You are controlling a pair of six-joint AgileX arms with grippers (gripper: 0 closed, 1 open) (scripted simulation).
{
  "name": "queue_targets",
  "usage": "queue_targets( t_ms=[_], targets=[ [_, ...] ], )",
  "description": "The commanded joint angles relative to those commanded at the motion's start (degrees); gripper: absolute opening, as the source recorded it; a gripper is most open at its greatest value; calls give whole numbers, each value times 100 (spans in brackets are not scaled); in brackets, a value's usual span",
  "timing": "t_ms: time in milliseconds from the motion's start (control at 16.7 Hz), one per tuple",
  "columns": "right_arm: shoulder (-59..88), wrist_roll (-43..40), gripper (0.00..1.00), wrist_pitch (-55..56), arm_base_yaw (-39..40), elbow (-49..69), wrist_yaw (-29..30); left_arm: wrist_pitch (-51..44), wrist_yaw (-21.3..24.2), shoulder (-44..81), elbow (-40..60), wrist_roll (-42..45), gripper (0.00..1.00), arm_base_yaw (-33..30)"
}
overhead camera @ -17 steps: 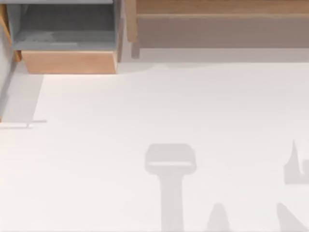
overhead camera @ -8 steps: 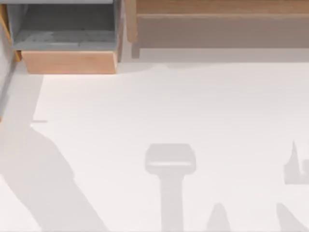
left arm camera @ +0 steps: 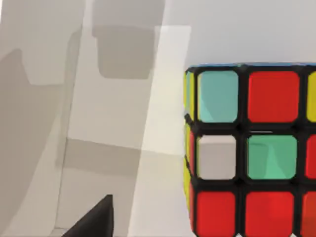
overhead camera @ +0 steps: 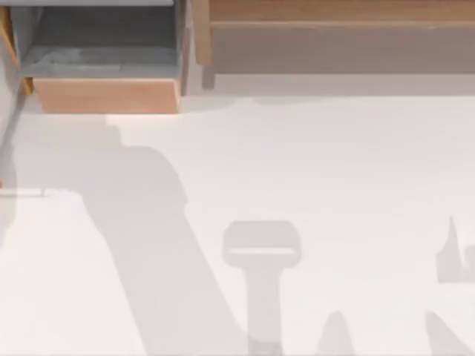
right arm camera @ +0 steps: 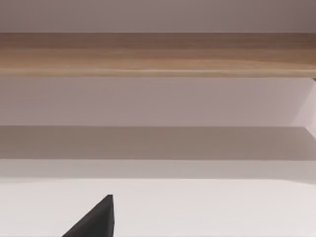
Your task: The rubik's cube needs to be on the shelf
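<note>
At the far left of the table [overhead camera: 334,170], seen from above, the boxy compartment [overhead camera: 104,95] sits against the back edge: a grey-lined recess behind a light-wood front, its upper part cut off by the frame. A broad soft shadow runs diagonally across the white surface from below this compartment down toward the bottom edge. What throws it lies outside the frame.

To the right of the compartment stands the shelf [overhead camera: 341,48], a long grey-brown front face topped by a light-wood board, with a wooden side post at its left end. Its top and right end are cut off. Nothing can be made out lying on the visible strip of board.

Lower on the table, toward the middle and right, lie more grey shadows: 1 T-shaped, others pointed and clipped by the frame edges.

The left wrist view looks closely at the rubik's cube [left arm camera: 252,153], resting on the white surface, with red, green, white and yellow squares in black edging; its right side and bottom are cut off. A dark wedge in the corner is part of the left gripper [left arm camera: 94,222], and I cannot tell whether it is clenched or released.

The right wrist view faces the shelf [right arm camera: 158,54] across bare table, with a matching dark wedge of the right gripper [right arm camera: 94,222]; again, I cannot tell its state.
</note>
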Motion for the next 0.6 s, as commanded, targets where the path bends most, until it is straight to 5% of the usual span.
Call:
queue_targets(
  t_ms=[600],
  targets=[
    [0, 0, 100, 0, 0, 0, 0, -240, -59, 215, 100, -177, 100, -126]
  ],
)
